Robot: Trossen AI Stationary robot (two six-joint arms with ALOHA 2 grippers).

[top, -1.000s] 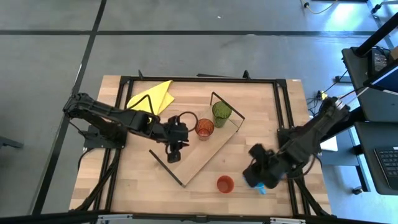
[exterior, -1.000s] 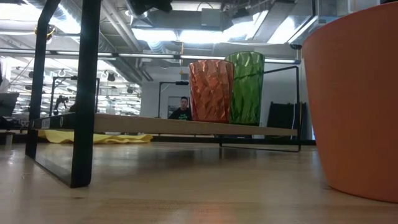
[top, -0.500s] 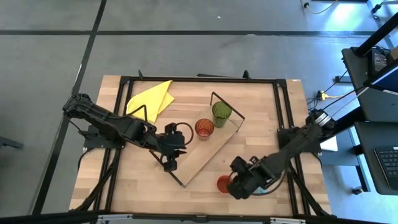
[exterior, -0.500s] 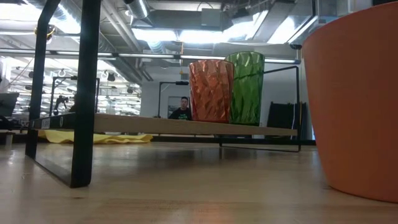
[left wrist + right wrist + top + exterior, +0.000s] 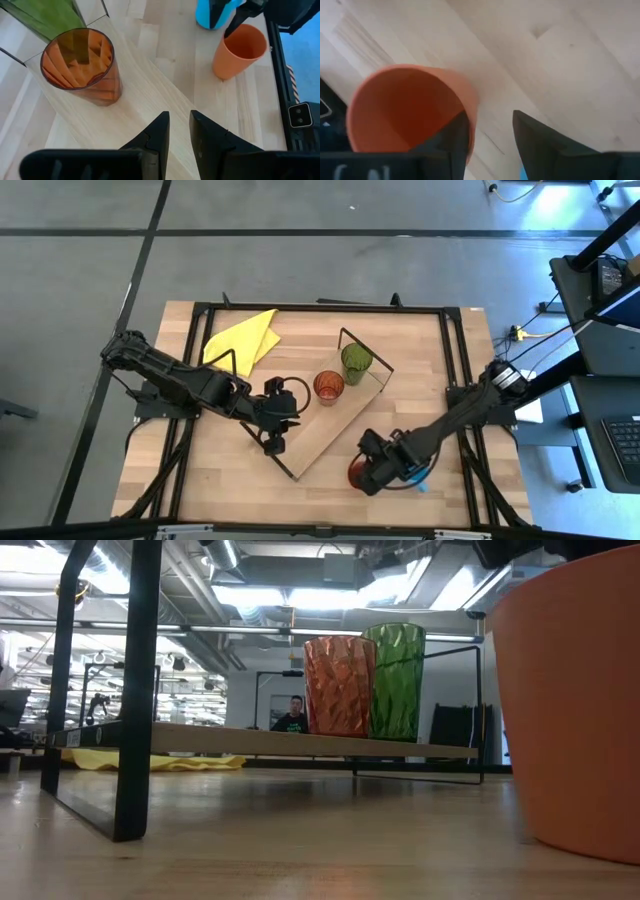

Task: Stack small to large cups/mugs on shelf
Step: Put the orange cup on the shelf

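The shelf point(image 5: 320, 425) lies slantwise on the table on its black wire frames. The green tumbler point(image 5: 356, 360) and the orange-red tumbler point(image 5: 329, 387) stand upright on it, side by side. The short orange-red cup point(image 5: 356, 476) stands on the tabletop near the near edge. My right gripper point(image 5: 372, 470) is over its rim and open. The light blue mug point(image 5: 421, 483) shows just behind that arm. My left gripper point(image 5: 275, 435) hovers over the shelf's near-left part, its fingers a narrow gap apart point(image 5: 179, 132), holding nothing. My right gripper comes at the short cup from above, slanting in from the table's right. One finger point(image 5: 452, 137) stands over the inside of the rim's right part point(image 5: 472, 107) and the other outside it. I cannot tell whether either finger touches the wall. The cup stands upright on the table.
A yellow cloth point(image 5: 245, 335) lies at the far left of the table. The shelf's wire end frames point(image 5: 135, 690) stand up from the board's two ends. Bare tabletop lies between the shelf and the near edge, left of the short cup.
My right gripper has travelled from the table's near right corner toward the left, past the blue mug, and has come over the short orange-red cup. My left gripper has drawn back a little from the orange-red tumbler toward the shelf's near-left end, then kept still.
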